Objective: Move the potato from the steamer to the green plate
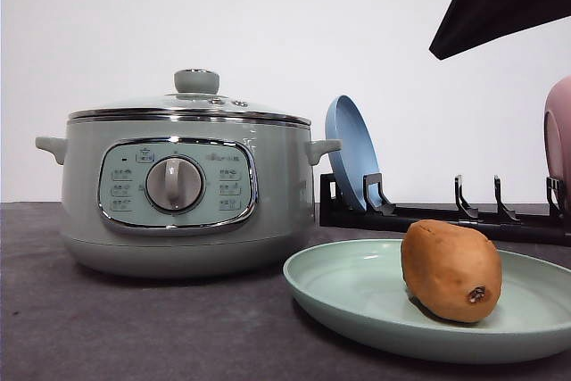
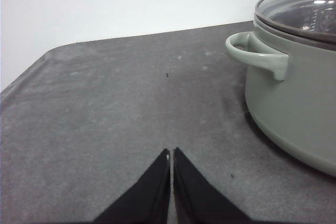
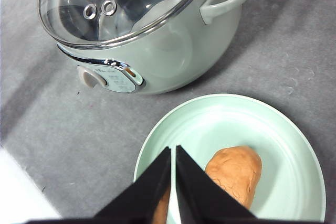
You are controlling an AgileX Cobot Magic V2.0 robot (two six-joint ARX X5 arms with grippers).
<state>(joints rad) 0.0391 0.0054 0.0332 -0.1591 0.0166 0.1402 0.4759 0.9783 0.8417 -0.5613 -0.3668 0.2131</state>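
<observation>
The potato (image 1: 451, 270) lies on the green plate (image 1: 357, 296) at the table's (image 1: 134, 327) front right, dark spot toward the camera. The right gripper (image 3: 173, 153) hangs above the plate, fingers pressed together, empty. Behind and left stands the lidded steamer (image 1: 183, 194). Beside its handle the left gripper (image 2: 171, 155) is likewise closed, empty. A dish rack (image 1: 428, 211) holds a blue plate (image 1: 352, 153) farther back.

The front view sits low and near the steamer (image 1: 183, 189); the right wrist view looks steeply down on it, the left skims the surface (image 2: 115, 108).
</observation>
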